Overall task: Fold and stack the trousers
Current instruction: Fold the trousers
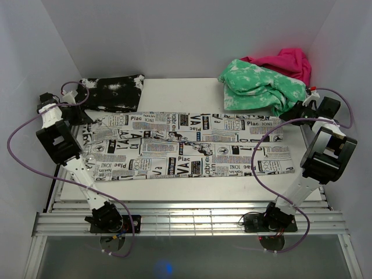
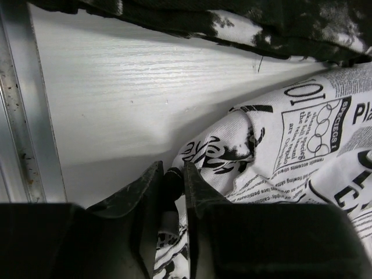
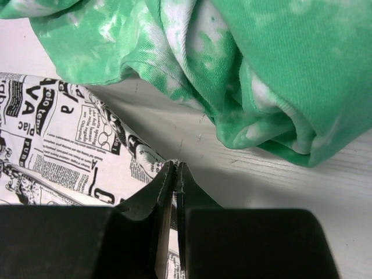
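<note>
Left jaws closing on trousers (image 1: 186,145) end; right jaws pinched shut — opposite end.

Bends left arm (image 1: 58,142) outward from its base, elbow high, wrist turned inward. Pinches a trousers (image 2: 279,151) fold in left gripper (image 2: 172,174), jaws nearly closed. Mirrors that with right arm (image 1: 325,154), elbow out to the right. Clamps right gripper (image 3: 175,168) on the cloth edge, fingers (image 3: 148,200) almost touching.
</note>
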`<state>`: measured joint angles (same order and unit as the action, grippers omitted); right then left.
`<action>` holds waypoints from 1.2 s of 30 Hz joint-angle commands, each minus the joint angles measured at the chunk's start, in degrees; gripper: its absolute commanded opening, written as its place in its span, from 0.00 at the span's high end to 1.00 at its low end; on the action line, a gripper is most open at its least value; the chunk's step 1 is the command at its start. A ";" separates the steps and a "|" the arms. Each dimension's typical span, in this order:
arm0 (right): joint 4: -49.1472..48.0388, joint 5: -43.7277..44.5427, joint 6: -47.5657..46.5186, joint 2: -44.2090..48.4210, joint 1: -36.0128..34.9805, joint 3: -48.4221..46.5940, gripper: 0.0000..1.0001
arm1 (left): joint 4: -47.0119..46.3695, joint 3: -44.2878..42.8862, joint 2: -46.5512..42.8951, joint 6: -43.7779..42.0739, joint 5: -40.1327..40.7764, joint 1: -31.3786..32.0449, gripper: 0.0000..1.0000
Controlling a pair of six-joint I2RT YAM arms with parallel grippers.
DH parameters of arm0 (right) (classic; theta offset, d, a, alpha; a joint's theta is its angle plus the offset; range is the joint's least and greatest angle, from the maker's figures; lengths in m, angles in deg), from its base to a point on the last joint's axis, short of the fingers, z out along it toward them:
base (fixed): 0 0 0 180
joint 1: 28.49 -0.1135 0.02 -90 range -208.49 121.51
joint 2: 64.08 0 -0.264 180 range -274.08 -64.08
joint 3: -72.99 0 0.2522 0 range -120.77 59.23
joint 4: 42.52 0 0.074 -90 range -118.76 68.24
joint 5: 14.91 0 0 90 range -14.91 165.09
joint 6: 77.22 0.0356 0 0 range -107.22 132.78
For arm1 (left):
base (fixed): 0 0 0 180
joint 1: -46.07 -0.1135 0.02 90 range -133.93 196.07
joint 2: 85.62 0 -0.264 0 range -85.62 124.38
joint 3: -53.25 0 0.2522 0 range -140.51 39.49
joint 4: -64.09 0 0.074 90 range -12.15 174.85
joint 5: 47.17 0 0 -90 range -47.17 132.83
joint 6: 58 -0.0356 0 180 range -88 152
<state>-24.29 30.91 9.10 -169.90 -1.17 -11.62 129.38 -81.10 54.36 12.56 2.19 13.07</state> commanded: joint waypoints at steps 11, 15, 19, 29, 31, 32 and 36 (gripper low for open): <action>2.91 -6.09 -6.06 4.22 3.27 -4.47 0.92 | 0.24 -3.86 -9.11 -1.03 -6.11 -3.83 1.00; 4.49 -8.28 -8.35 6.06 5.47 -4.12 0.92 | -0.20 -1.50 -12.01 -3.84 -8.83 -4.97 1.00; 5.90 -10.39 -10.37 7.29 7.49 -4.12 0.92 | -1.25 2.19 -15.35 -7.54 -12.09 -6.03 1.00; 12.05 -15.05 -19.51 9.49 12.58 -6.31 0.92 | -6.26 16.60 -27.82 -16.76 -22.19 -10.77 1.00; 13.19 -16.02 -21.27 9.58 13.20 -6.49 0.92 | -7.05 20.72 -30.72 -19.83 -23.60 -12.00 1.00; 13.20 -15.93 -21.54 9.58 13.21 -6.58 0.92 | -8.36 22.49 -31.78 -19.76 -23.43 -12.18 1.00; 13.72 -16.02 -21.63 7.22 13.21 -8.51 0.92 | -14.42 26.37 -33.29 -17.57 -22.90 -12.18 1.00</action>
<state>-10.11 16.07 -8.89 -163.08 10.08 -15.55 122.43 -56.03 24.87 -3.18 -18.27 2.26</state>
